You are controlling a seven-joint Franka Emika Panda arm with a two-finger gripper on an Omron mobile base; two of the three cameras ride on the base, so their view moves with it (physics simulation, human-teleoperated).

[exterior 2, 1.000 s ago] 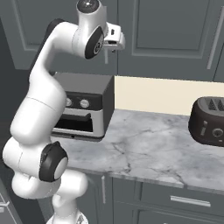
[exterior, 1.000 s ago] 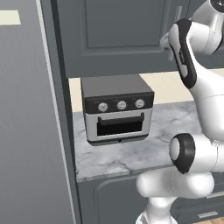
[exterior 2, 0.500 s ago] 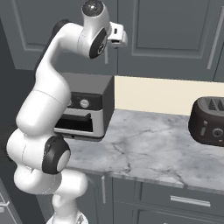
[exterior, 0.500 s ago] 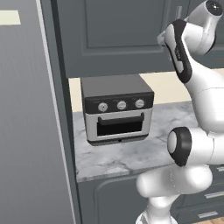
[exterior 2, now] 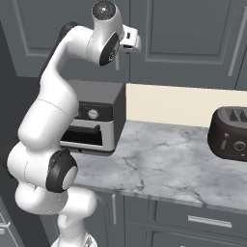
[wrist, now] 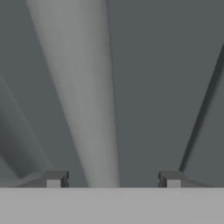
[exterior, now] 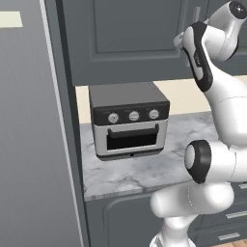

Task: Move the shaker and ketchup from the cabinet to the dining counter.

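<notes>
The end effector is raised to the cabinet, its two fingertips spread wide with nothing between them, and the cabinet's bar handle runs up between them as a pale band, its long axis vertical on the door. In the right base view the hand sits right against the closed, panelled door, high above the surface. The cabinet hangs on the wall over this short marble surface, doors facing the robot; another handle stands upright at the far right. Below the hand, a toaster oven rests on the surface against the tall grey panel, its knobs facing forward. A dark toaster stands well apart at the right. Behind them runs a cream backsplash.
</notes>
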